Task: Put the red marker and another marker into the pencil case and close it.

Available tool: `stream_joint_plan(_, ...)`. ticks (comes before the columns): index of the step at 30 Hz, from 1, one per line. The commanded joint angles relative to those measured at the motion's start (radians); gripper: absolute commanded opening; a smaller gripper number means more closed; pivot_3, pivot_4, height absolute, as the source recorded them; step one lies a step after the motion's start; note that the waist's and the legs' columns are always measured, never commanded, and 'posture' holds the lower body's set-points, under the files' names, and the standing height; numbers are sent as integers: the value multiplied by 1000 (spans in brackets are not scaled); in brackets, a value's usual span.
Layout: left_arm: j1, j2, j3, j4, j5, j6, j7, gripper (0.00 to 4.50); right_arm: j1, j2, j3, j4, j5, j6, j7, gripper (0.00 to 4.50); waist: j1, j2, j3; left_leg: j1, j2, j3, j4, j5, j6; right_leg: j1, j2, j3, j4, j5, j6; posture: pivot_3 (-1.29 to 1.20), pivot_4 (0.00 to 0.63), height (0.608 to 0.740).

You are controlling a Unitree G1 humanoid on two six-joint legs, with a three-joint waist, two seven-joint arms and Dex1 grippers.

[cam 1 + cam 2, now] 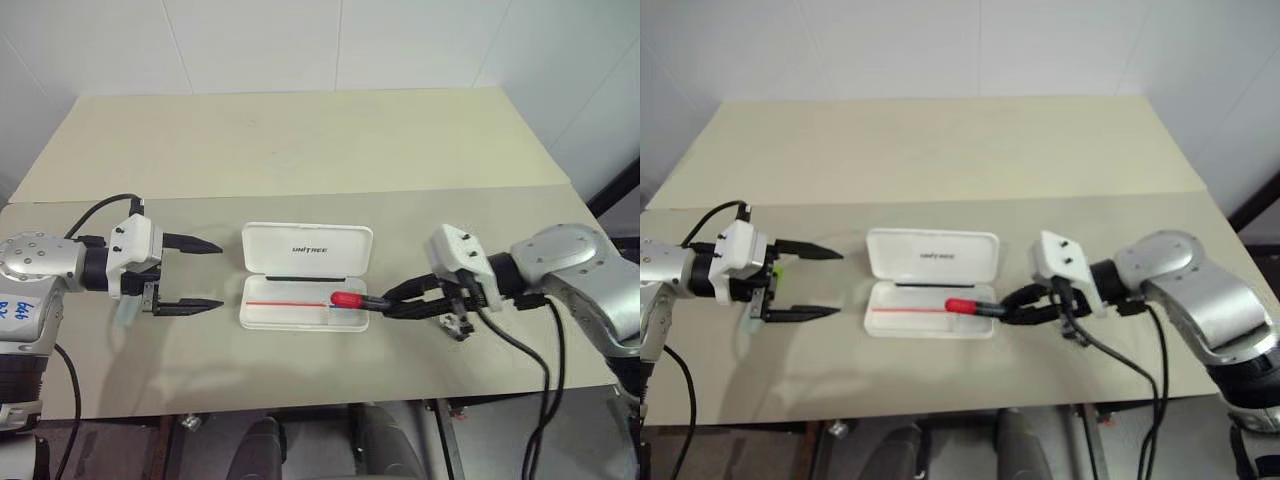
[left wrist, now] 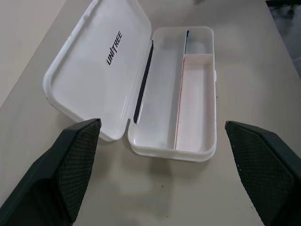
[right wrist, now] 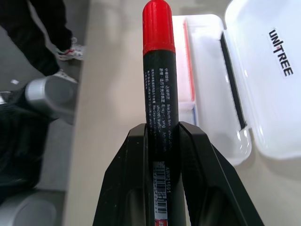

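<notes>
The red marker (image 1: 352, 300) is clamped in the right gripper (image 1: 388, 300), its red cap held over the open pencil case (image 1: 305, 262) on the table (image 1: 300, 140). The left gripper (image 1: 205, 275) is spread wide beside the case, holding nothing.

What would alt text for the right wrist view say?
The right hand grips a slim black marker with a bright red cap, pointing away over the beige table. Beside it lies an open white plastic pencil case, lid lettered UNITREE.
</notes>
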Motion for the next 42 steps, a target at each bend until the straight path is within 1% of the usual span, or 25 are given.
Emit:
stream_joint_plan(1, 26, 44, 46, -1, 6, -17, -13, 4500, -58, 48, 69, 8, -83, -10, -44, 565, -1, 0, 0, 0, 0, 0, -1, 0, 0, -1, 0, 0, 0, 0, 1, 0, 150, 740)
stream_joint_plan(6, 98, 80, 96, -12, 4, -15, -5, 4500, -118, 110, 178, 91, -223, -80, -51, 565, 0, 0, 0, -1, 0, 0, -1, -2, 1, -2, 0, -1, 0, 2, 3, 0, 150, 740)
stream_joint_plan(12, 190, 85, 157, -85, -17, 20, 33, 4500, -207, 246, 262, 191, -331, -90, -88, 565, 0, 0, 0, -1, 1, 0, -1, -2, 1, -2, 0, -1, 1, 2, 3, 0, 150, 740)
stream_joint_plan(17, 266, 85, 213, -150, -29, 53, 62, 4500, -246, 331, 291, 240, -384, -81, -108, 565, -2, 0, 0, -1, 1, -1, -1, -2, 0, -2, 0, -2, 3, 2, 3, 0, 150, 740)
stream_joint_plan(23, 299, 81, 243, -187, -32, 79, 82, 4500, -255, 371, 304, 242, -400, -47, -96, 565, 0, 0, 0, -1, 1, -2, -1, -3, 0, -2, 0, -3, 3, 1, 3, 0, 150, 740)
stream_joint_plan(25, 298, 80, 243, -192, -31, 85, 85, 4500, -253, 371, 308, 242, -405, -51, -89, 1303, 0, 0, 0, -1, 1, -2, -1, -3, 0, -2, 0, -3, 3, 1, 3, 0, 150, 740)
stream_joint_plan(26, 298, 80, 243, -193, -31, 87, 86, 4500, -253, 371, 309, 244, -408, -54, -88, 1563, -1, 0, 0, -1, 1, -2, -1, -3, 0, -2, 0, -3, 3, 1, 3, 0, 150, 740)
stream_joint_plan(34, 255, 78, 217, -189, -29, 97, 91, 4500, -274, 380, 271, 260, -398, -59, -87, 4483, -3, 0, 0, -1, 1, -2, -2, -3, 0, -2, 0, -3, 3, 2, 3, 0, 150, 740)
stream_joint_plan(38, 246, 80, 215, -186, -29, 98, 89, 4500, -283, 386, 241, 256, -370, -44, -77, 4483, -2, 0, 0, -1, 1, -2, -2, -3, 0, -2, 0, -3, 4, 2, 3, 0, 150, 740)
stream_joint_plan(42, 243, 80, 215, -190, -29, 102, 90, 4500, -278, 391, 174, 229, -275, -7, -34, 4483, -2, 0, 0, -1, 1, -2, -2, -3, 0, -2, 0, -3, 3, 2, 3, 0, 150, 740)
